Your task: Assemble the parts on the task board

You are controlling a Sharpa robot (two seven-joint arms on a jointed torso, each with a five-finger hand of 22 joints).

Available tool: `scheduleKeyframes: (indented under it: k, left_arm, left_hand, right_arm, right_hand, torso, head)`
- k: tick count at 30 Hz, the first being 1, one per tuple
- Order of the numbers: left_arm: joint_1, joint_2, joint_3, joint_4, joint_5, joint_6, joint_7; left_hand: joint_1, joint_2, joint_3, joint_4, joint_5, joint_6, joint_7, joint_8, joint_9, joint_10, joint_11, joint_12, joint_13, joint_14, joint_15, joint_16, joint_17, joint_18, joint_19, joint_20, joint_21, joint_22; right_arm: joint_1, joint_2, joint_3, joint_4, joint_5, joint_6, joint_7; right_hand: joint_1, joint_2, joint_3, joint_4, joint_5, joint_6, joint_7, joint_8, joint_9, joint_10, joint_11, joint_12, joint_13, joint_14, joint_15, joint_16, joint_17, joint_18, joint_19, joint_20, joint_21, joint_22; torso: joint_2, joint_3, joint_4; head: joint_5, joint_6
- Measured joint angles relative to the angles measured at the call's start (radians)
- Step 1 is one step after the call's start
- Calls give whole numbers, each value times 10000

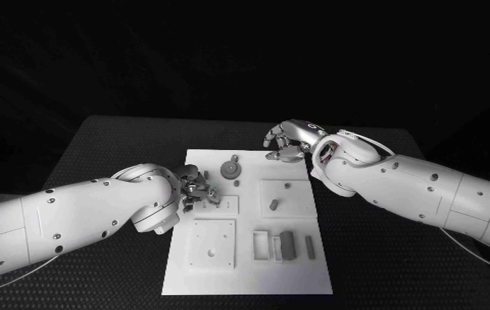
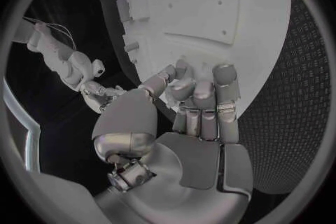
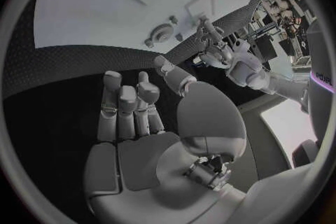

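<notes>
Your board (image 1: 248,267) lies mid-bench (image 1: 122,140), a gear (image 1: 231,169) on it between both hands. Left hand (image 1: 197,192) sits at its edge, whether it holds anything you can't tell. Right hand (image 1: 289,140) hovers beyond, curled, empty.

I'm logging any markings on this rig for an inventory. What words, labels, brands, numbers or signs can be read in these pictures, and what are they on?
No text can be read for certain.
Dark lettering on the white robot body at the rim of the right wrist view: too small and cut off to read.
White rectangular task board, its small grey parts and silver left hand: no markings visible. Silver right hand: a white oval ring on its back.
</notes>
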Motion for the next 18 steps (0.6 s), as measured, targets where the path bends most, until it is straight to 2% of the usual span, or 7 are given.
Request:
scheduleKeyframes:
  k: [3,11,12,15,18]
  left_arm:
    - [-3,7,0,6,-135,18,-4]
    - [-5,54,0,2,-390,110,-21]
    - [-6,57,0,-1,-404,123,-22]
    - [-6,73,1,-14,-438,167,-24]
    - [-6,99,1,-24,-460,210,-25]
  left_hand:
    - [0,0,0,0,-27,23,-23,0,0,29,-29,-39,0,35,-35,46,-55,1,65,-4,0,0]
    - [0,-1,-59,79,247,58,-58,40,0,118,-120,-78,-47,72,-72,237,-234,3,176,-42,-1,-1]
    - [-1,-2,-40,99,352,58,-58,40,0,135,-137,-78,-55,72,-72,272,-261,3,209,-36,-1,-1]
    - [-152,-64,-67,153,960,74,-73,120,0,168,-175,-123,-65,124,-124,371,-359,6,266,-61,0,-1]
    - [-279,-62,-67,154,1286,93,-92,135,0,202,-211,-123,-77,157,-157,433,-442,7,281,-75,0,-2]
  right_arm:
    - [-1,-2,0,0,6,0,-2]
    - [-4,1,0,-1,15,1,-8]
    - [-4,1,0,-1,15,2,-8]
    - [-6,2,0,-1,17,5,-11]
    - [-7,2,0,-1,18,8,-14]
  right_hand:
    - [0,0,0,0,0,0,0,0,0,0,0,0,0,0,0,0,0,-1,0,0,0,0]
    - [0,0,0,0,0,0,-1,0,0,1,-1,0,1,0,1,0,0,0,0,0,1,-1]
    - [0,0,0,0,0,0,0,0,0,1,-1,0,1,0,1,0,1,-1,0,0,1,-1]
    - [0,0,0,0,0,0,-1,0,0,1,-1,0,1,-1,1,0,1,-1,0,0,1,-1]
    - [0,0,6,-6,0,0,-1,0,0,16,-15,0,1,-1,1,0,1,0,0,0,1,-1]
  torso:
    - [1,0,1]
    - [4,1,3]
    - [5,2,4]
    - [4,2,4]
    - [4,3,5]
  head:
    - [-8,-4]
    - [-16,-12]
    - [-16,-16]
    - [-16,-22]
    - [-20,-23]
